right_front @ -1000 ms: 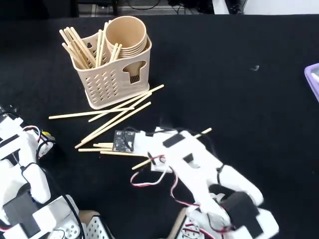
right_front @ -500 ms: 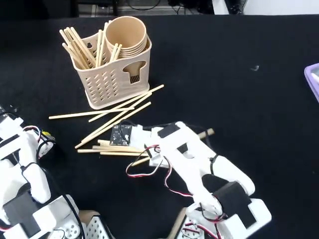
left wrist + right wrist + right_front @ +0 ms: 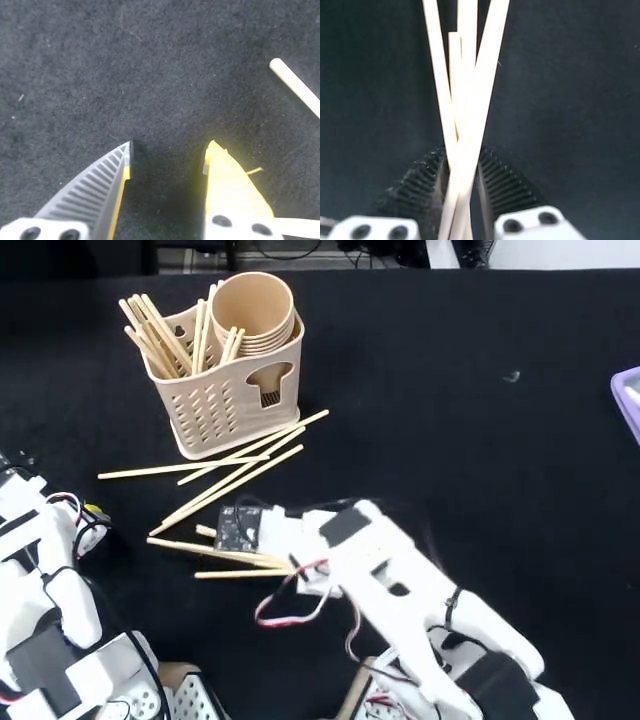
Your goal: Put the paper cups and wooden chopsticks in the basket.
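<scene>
Nearest, the left end effector (image 3: pixel 167 147) hangs low over the black bench (image 3: pixel 450 420) with its jaws spread and nothing between them; the blunt end of one chopstick (image 3: pixel 297 90) lies just beyond it.

Further out, the right end effector (image 3: pixel 462 160) is pressed onto a small bundle of wooden chopsticks (image 3: pixel 465 100), several sticks pinched together near one end. They cross one another between the ribbed pads rather than lying parallel. In the high view the bundle (image 3: pixel 215 552) fans out low over the bench.

Beyond that, the loose chopsticks (image 3: pixel 235 465) lie scattered flat, some touching the foot of the basket (image 3: pixel 225 400). The basket stands upright at the far side. It holds a nested stack of paper cups (image 3: pixel 255 305) in one compartment and the standing chopsticks (image 3: pixel 155 335) in the other.

The sticks look light, stiff and smooth. Held by one end and crossed, they will likely pivot or slip free individually. A hold nearer the middle, with the sticks squared up side by side, should carry them more surely.
</scene>
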